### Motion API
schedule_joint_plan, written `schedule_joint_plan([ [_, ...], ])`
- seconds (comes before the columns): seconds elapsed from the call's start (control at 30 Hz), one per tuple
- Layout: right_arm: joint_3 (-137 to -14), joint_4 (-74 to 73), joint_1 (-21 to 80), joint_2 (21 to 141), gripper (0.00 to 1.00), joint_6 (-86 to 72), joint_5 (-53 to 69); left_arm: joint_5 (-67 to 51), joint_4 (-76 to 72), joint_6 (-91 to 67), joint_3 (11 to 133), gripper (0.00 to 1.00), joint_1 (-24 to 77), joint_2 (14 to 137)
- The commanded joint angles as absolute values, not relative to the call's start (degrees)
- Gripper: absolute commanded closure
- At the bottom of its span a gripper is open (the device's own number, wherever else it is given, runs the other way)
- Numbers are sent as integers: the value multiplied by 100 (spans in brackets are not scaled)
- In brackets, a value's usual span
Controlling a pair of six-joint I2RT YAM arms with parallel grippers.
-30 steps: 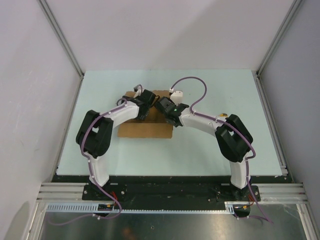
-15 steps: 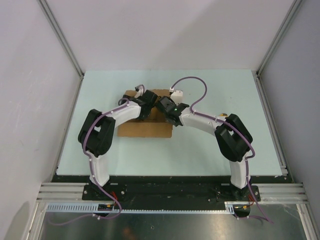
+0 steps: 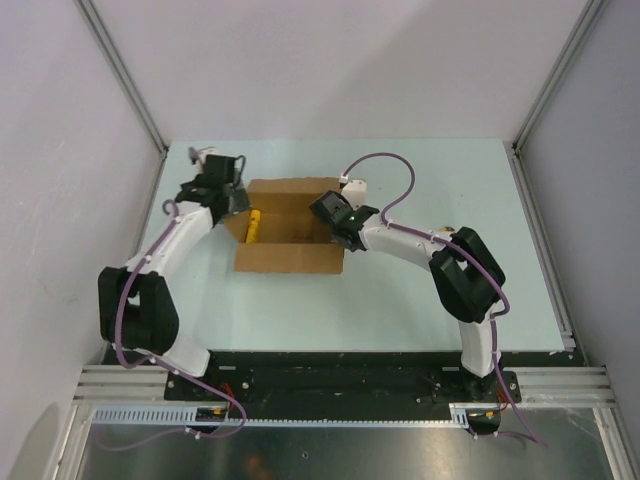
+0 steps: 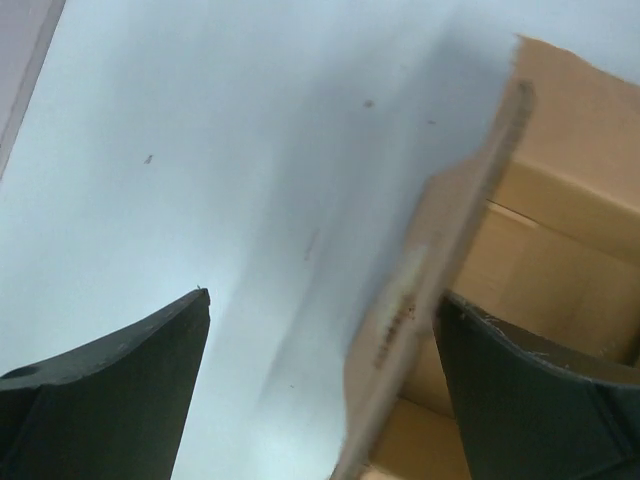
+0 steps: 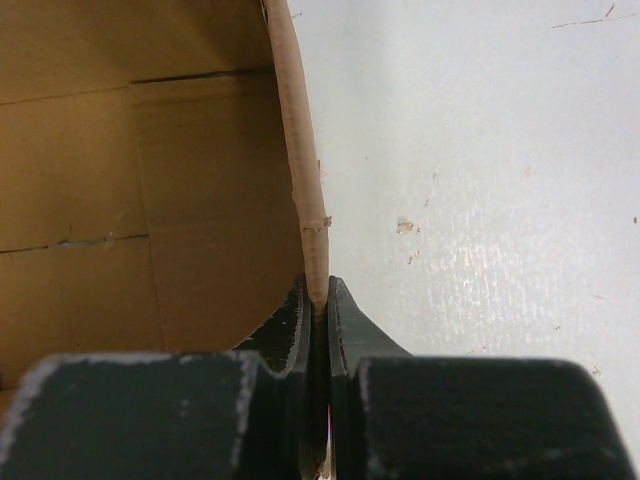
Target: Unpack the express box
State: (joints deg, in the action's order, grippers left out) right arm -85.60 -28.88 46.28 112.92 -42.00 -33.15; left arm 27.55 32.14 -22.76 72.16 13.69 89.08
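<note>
The express box [image 3: 290,258] is a brown carton in the middle of the table with its top open. A small yellow thing [image 3: 254,226] lies inside near its left end. My left gripper [image 3: 230,198] is at the box's left side and stands open. In the left wrist view the edge of a cardboard flap [image 4: 425,290] runs between the jaws, close to the right finger [image 4: 540,400], and the left gripper [image 4: 325,296] does not clamp it. My right gripper [image 3: 330,214] is shut on the thin cardboard edge [image 5: 305,200] at the box's right side, pinched at the fingertips of the right gripper [image 5: 317,298].
The pale green table [image 3: 420,290] is walled by grey panels with metal posts at the back corners. A purple cable [image 3: 385,160] loops behind the right arm. Both arm bases sit on the black rail [image 3: 330,375] at the near edge.
My left arm has swung from over the box's middle out to its left side. The box's interior and the yellow thing now show. The right gripper has not moved.
</note>
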Motion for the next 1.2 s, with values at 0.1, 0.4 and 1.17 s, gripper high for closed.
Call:
schedule_joint_plan([
  [0.1,-8578,-2856,4518,11417,100,-4438,-3199,1187,3208,-2953,6470,5,458,8885],
  [0.4,-8578,-2830,4509,11391,100,-4438,-3120,827,3147,-3041,6381,7,325,9264],
  [1.17,-8604,-2698,4368,11399,100,-4280,-2892,730,2074,-2303,6170,15,782,7689],
])
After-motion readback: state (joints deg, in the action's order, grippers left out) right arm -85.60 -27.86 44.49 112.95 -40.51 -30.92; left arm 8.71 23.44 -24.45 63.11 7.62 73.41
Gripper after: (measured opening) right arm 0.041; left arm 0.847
